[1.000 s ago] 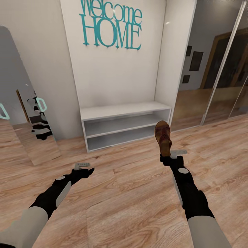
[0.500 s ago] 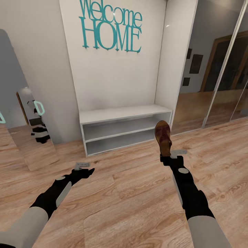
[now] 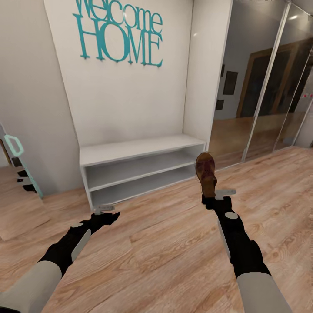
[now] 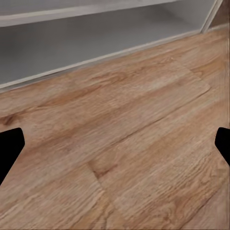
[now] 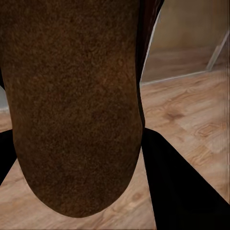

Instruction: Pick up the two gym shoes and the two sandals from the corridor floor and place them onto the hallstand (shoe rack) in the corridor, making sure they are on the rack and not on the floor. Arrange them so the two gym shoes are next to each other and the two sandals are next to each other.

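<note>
Underfoot, corridor floor (image 3: pixel 174 243) spans everything, wood planks running below both arms. Beyond both grippers, against the wall: a white bench (image 3: pixel 139 167), flat top, two open shelves, shelves bare as far as visible. Plain white panel behind it, teal "Welcome HOME" lettering (image 3: pixel 118 37) high above the bench. Off to the right gripper's far side: mirrored sliding doors (image 3: pixel 261 87) reflecting a room. Off to the left gripper's outer side: a leaning mirror (image 3: pixel 17 174), partly cut by the frame edge.

Right gripper (image 3: pixel 211 198) holds one sandal (image 3: pixel 206 173) upright, clamped at its lower end, the rest standing straight up above the fingers. Sandal sits in the air, clear of the floor, in front of the bench's right end and not touching it. Right wrist view: sandal's brown grainy surface (image 5: pixel 76 105) right up against the camera, dark finger (image 5: pixel 177 187) alongside it, floor behind.

Left gripper (image 3: pixel 104 211) hangs low over the floor, just short of the bench's lower-left corner, nothing in it. Left wrist view: both fingertips (image 4: pixel 9 153) at opposite frame edges, so jaws spread wide; floor planks between them, bench's bottom shelf edge (image 4: pixel 96 60) just ahead.
</note>
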`<state>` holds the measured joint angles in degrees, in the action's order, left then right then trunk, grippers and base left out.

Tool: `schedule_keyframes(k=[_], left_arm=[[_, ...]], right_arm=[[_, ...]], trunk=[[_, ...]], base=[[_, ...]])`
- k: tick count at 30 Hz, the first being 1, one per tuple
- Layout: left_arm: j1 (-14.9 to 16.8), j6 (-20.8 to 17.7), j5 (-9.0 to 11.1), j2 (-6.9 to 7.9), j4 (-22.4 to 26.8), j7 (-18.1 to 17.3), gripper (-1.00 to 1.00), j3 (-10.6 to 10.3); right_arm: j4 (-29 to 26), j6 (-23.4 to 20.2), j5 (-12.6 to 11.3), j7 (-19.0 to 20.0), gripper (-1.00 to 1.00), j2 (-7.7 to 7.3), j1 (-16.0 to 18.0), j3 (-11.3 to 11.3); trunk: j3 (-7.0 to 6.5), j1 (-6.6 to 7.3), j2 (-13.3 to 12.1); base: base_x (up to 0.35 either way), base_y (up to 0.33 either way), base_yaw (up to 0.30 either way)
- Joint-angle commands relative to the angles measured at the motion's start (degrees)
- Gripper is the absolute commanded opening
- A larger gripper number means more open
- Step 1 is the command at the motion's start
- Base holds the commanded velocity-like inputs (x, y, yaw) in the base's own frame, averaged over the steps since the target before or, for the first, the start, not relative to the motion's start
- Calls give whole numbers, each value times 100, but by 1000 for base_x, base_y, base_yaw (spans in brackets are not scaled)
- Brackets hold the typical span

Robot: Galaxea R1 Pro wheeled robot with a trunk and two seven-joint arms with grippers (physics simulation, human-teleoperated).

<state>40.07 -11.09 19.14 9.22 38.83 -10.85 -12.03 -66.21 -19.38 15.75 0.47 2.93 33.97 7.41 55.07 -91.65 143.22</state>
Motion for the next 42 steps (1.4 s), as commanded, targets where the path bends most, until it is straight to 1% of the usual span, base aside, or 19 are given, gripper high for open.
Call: schedule_keyframes(k=[1,6,15,22,42], left_arm=[[1,-33,55,1,10,4,100,-19],[1,-33,55,-30,10,4,100,-19],[1,-33,55,-34,10,4,100,-19],[1,-33,55,-34,10,4,100,-19],[1,-33,55,-43,10,4,100,-19]], right_arm=[[-6,-31,25,-3,-100,6,4,6],[-6,-31,25,-3,-100,6,4,6],[-6,-31,25,-3,-100,6,4,5],[-6,-31,25,-3,-100,6,4,6],[-11,-31,25,-3,-100,6,4,10]], trunk=[[1,-2,2],[-27,-2,2],[-79,-2,2],[-119,-2,2],[-235,-2,2]], base=[[345,0,-256],[345,0,-257],[345,-7,-257],[345,-80,-257],[296,-190,-257]])
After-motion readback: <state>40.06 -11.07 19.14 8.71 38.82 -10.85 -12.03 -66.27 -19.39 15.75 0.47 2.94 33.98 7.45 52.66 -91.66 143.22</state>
